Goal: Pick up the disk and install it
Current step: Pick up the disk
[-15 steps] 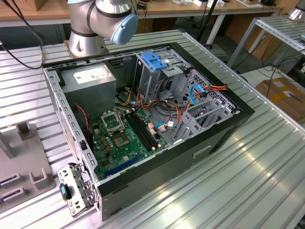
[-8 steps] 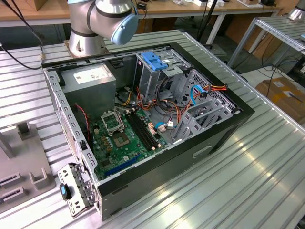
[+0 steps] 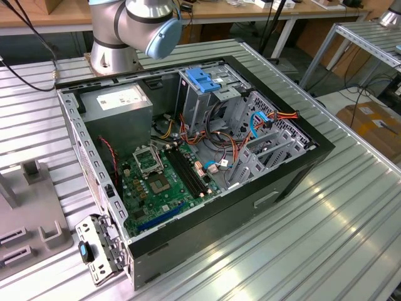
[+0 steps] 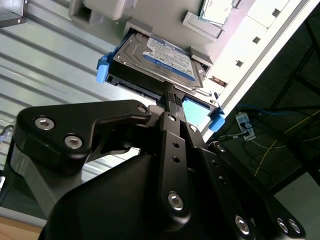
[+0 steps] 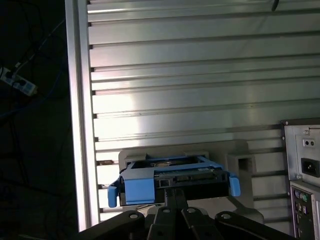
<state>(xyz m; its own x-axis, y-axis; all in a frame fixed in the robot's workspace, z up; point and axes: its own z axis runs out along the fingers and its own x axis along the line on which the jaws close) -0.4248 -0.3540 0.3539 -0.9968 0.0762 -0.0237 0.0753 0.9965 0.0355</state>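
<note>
At disk (image 4: 155, 57) edge, end effector (image 4: 170, 98)

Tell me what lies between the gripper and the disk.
Nothing: in both wrist views the gripper meets the disk at its blue-framed edge, with no bare stretch between them.

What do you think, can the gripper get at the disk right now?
Probably yes. In the second wrist view the gripper sits right at the near edge of the disk with nothing between them, and the grey holder leaves that edge open.
</note>
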